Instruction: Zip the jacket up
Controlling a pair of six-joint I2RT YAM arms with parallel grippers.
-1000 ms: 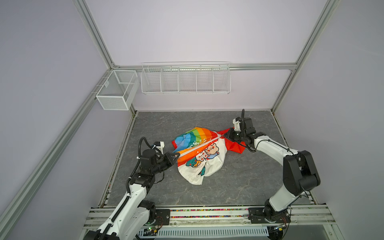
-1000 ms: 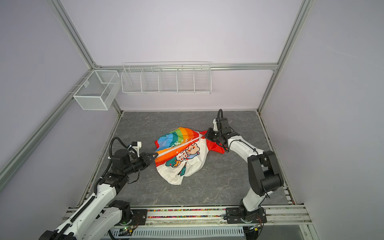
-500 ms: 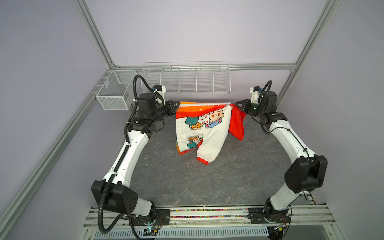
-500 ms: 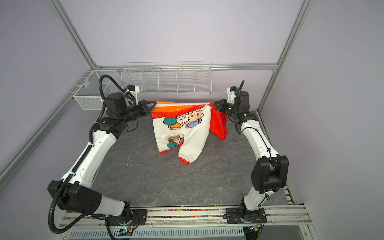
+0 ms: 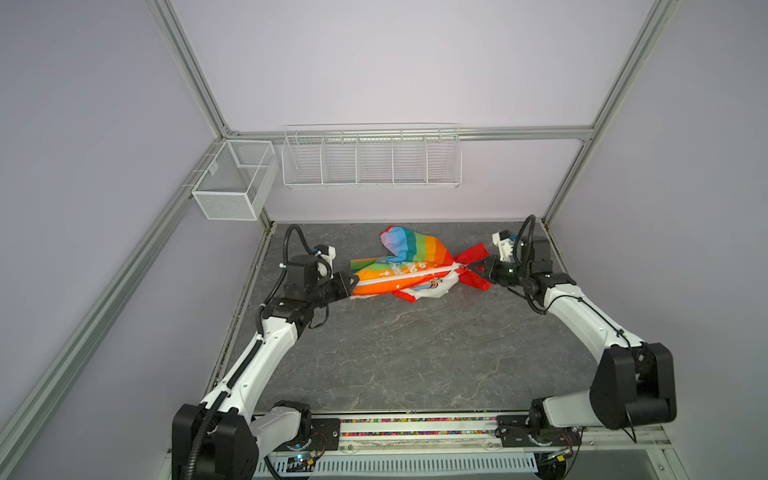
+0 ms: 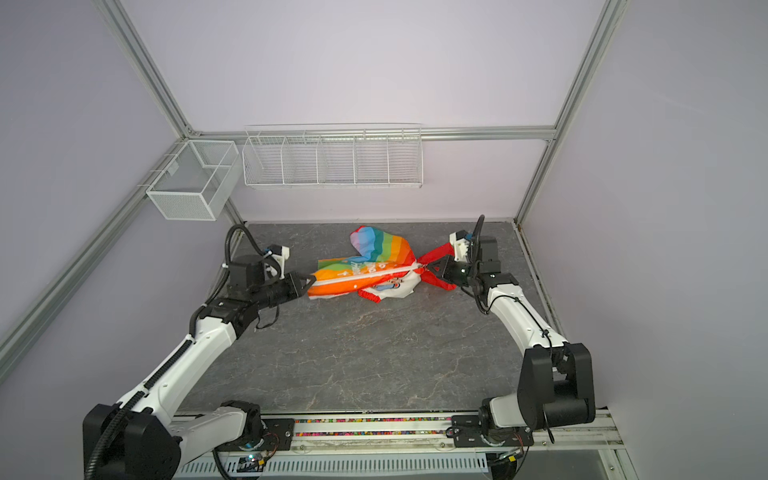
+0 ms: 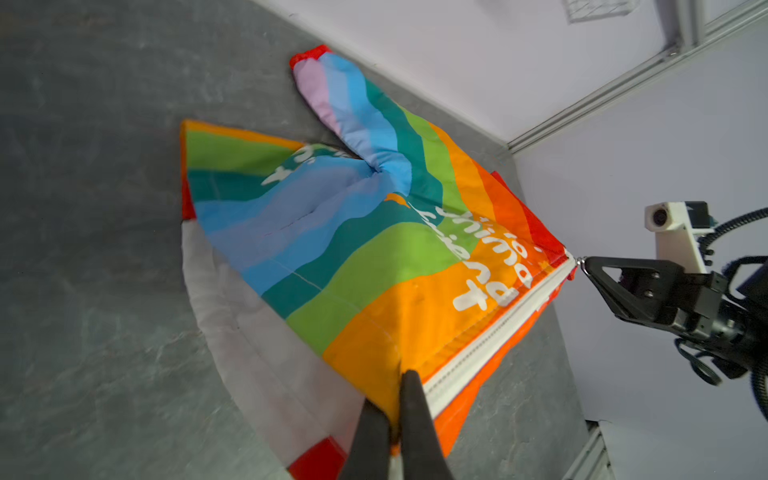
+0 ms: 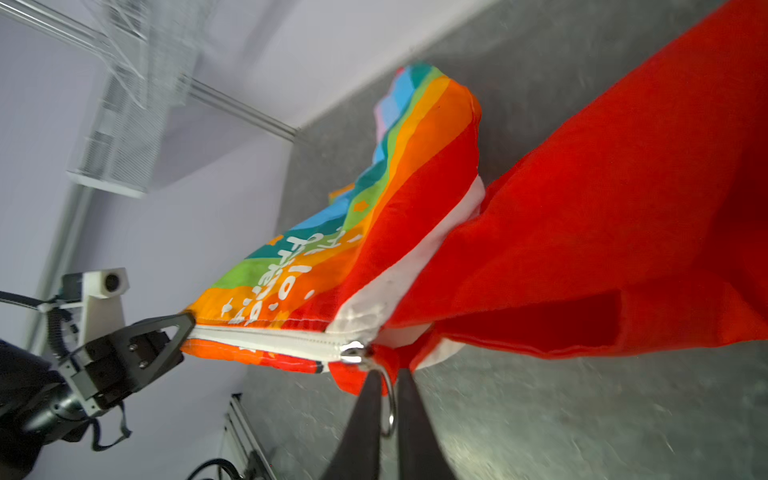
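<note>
Jacket (image 5: pixel 399 270) stretched centre frame — left gripper (image 7: pixel 395 399) pinches hem, right gripper (image 8: pixel 388 386) pinches zipper ring (image 8: pixel 388 409) — 2 anchors tension zipper.

Right gripper (image 8: pixel 388 380) pinches the jacket (image 8: pixel 561 232) zipper's metal ring (image 8: pixel 390 409)

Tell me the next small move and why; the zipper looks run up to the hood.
Probably open the right claw and let go of the pull ring. The white zipper looks closed along its whole length, with the slider at the red hood end. The jacket is held up off the table, and the left claw pinches its hem end. Nothing seems left to pull.
</note>
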